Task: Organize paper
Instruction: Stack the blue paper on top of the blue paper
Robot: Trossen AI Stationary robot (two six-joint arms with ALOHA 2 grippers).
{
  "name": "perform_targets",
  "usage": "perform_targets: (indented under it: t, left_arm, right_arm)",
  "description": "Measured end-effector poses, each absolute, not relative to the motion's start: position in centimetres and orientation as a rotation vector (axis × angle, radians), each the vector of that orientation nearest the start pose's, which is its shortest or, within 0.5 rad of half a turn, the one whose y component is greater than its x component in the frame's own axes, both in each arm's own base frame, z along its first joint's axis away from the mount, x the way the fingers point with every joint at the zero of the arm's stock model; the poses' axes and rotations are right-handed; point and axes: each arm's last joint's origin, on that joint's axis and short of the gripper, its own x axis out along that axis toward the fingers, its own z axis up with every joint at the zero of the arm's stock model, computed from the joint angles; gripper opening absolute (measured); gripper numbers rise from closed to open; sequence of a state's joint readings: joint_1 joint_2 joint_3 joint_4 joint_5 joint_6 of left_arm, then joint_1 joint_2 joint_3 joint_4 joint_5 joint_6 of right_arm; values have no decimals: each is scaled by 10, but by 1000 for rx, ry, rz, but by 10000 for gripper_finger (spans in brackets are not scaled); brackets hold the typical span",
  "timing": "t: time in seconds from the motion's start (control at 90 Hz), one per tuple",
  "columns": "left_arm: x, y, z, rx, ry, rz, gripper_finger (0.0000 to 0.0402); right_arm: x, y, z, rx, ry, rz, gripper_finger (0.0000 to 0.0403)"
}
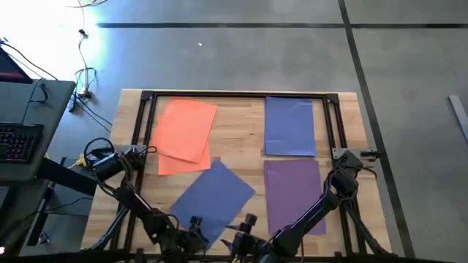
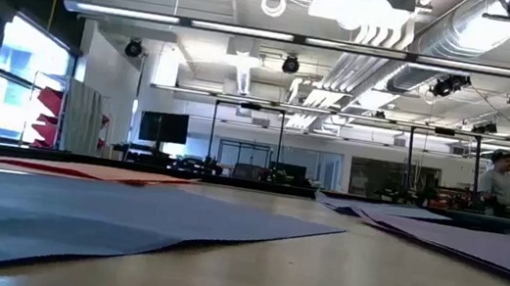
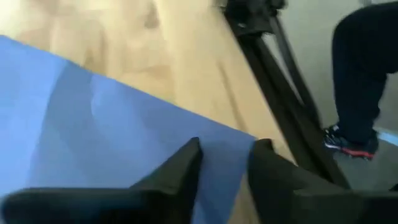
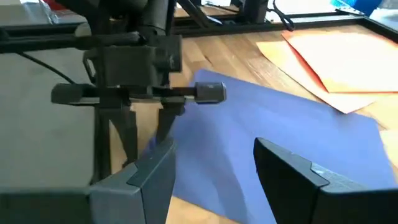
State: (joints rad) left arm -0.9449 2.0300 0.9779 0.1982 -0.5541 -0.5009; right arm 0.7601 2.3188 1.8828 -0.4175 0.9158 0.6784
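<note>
Left hand (image 4: 146, 127): down at the near edge of the bench (image 1: 241, 124), fingers (image 3: 180, 171) parted a little and straddling the near corner of the tilted blue sheet (image 1: 213, 196). Released, not clenched on anything, as far as I can see.
Right hand (image 4: 214, 171): spread wide, empty, just right of my left one at the near edge, looking across that same sheet.
Paper: two orange sheets (image 1: 184, 133) overlapping at far left, a second blue sheet (image 1: 289, 126) at far right, a purple sheet (image 1: 294, 193) at near right, the tilted blue one near the middle, skewed to the rest.
Risk, pinch: if I close here I judge I catch only the corner, and a drag from a corner creases or folds thin paper.
Risk, slip: the sheet lies flat on the wood; a finger may skate over the top instead of getting under the edge, and I close on nothing.
Risk, crowding: both hands sit close together over one sheet; a careless swing could knock them together.
Risk, neighbours: sliding the blue sheet to the far right could nudge the purple one out of line.
Beyond the bench: a person (image 2: 504, 178) far off in the room, well apart from my arms.
</note>
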Motion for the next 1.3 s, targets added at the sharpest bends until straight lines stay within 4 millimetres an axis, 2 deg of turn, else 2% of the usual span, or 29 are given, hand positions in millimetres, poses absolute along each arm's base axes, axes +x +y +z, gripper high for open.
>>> perform_targets:
  t: [0.067,0.244,0.378,0.511,0.678,0.822,1.022,1.111,1.211,1.3]
  left_arm:
    - [233,-294,90,100,687,-191,11]
    - [241,-303,103,116,665,-173,1]
    - [246,-309,127,134,651,-142,0]
    - [242,-306,148,194,658,-88,0]
    - [234,-296,180,204,619,-6,0]
    - [230,-290,198,190,587,14,0]
    - [232,-287,203,204,572,23,0]
    - [233,-285,203,203,573,29,0]
    - [235,-285,203,199,561,39,0]
    - [235,-285,204,226,556,41,0]
  right_arm:
    - [380,329,182,4,494,-324,197]
    - [375,330,183,-59,454,-381,197]
    - [367,337,185,-86,422,-402,197]
    - [360,342,183,-117,444,-385,197]
    - [359,335,177,-214,544,-344,197]
    - [372,322,177,-278,586,-333,201]
    - [400,298,179,-393,636,-237,235]
    - [414,287,181,-410,643,-185,238]
    - [426,277,183,-427,644,-127,218]
    - [430,268,182,-400,658,-151,169]
